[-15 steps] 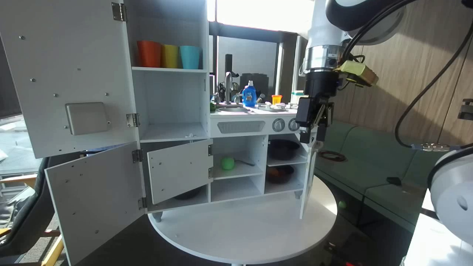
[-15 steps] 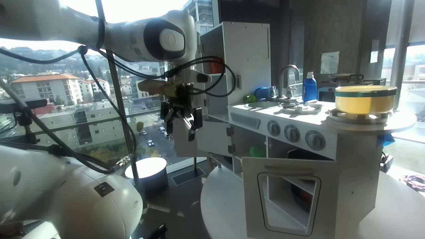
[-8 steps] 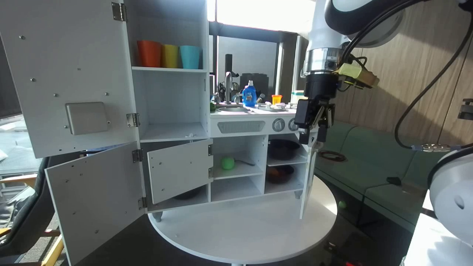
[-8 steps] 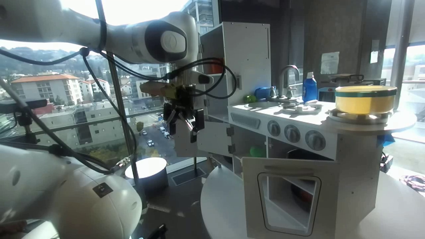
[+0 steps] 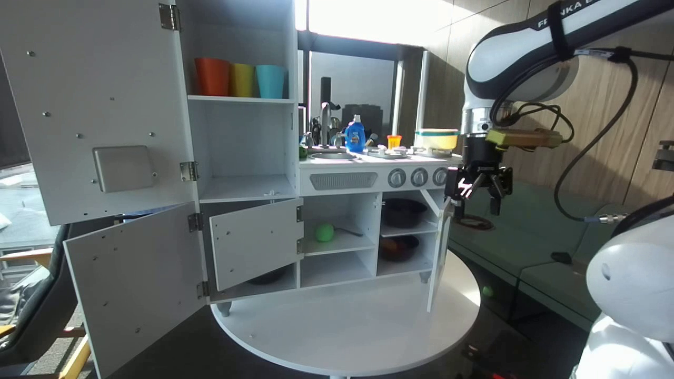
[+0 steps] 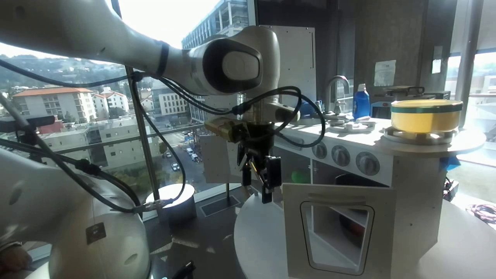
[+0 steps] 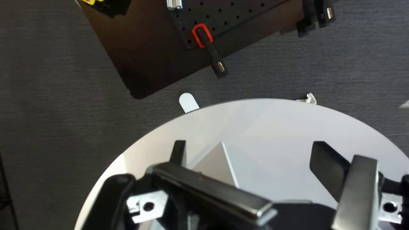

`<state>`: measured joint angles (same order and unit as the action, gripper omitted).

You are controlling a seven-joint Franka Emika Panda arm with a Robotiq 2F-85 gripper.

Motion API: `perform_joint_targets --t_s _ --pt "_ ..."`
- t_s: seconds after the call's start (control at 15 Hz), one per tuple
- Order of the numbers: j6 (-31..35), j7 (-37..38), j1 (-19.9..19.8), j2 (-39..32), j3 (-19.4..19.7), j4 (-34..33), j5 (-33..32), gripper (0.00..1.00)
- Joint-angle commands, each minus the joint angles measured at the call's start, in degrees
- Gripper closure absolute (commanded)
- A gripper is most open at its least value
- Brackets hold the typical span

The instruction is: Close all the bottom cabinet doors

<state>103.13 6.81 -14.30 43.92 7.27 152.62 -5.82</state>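
Three bottom cabinet doors stand open in an exterior view: a wide left door (image 5: 139,287), a narrower middle door (image 5: 258,245), and a right door (image 5: 439,263) seen almost edge-on. In an exterior view the right door (image 6: 294,232) shows a window opening and a handle bar near its top. My gripper (image 5: 477,210) is open and empty. In an exterior view my gripper (image 6: 256,190) hangs beside the right door's upper free corner. In the wrist view a white door corner (image 7: 219,163) shows below, between the spread fingers (image 7: 249,150). Contact with the door cannot be told.
The tall upper door (image 5: 105,116) is open at the left. The toy kitchen stands on a round white table (image 5: 342,337). Dark bowls (image 5: 403,211) sit behind the right door. A yellow pot (image 6: 426,116) stands on the counter. A green bench (image 5: 516,221) is behind the arm.
My arm has moved lower and closer to the right door's free edge, and the gripper has turned somewhat. The yellow pot is now fully uncovered in an exterior view. The doors have not moved.
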Motion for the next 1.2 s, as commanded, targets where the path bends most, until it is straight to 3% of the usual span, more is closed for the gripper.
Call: perform_joint_targets --t_s 0.0,0.33,0.6,0.73,0.87,1.13 --pt "8.19 5.17 -5.07 -5.98 2.58 -0.26 -2.36 0.00" --pt "28.30 13.41 -5.96 -16.84 3.64 -0.86 3.74 0.00" --pt "42.84 15.48 -4.32 -18.50 3.08 0.61 10.94 0.00" --pt "41.11 13.36 -2.57 -14.99 2.30 1.95 13.30 0.00" --pt "37.99 13.97 -1.24 -10.13 -1.04 3.93 12.04 0.00" --pt "30.60 14.75 5.86 -4.43 -9.02 4.31 12.33 0.00"
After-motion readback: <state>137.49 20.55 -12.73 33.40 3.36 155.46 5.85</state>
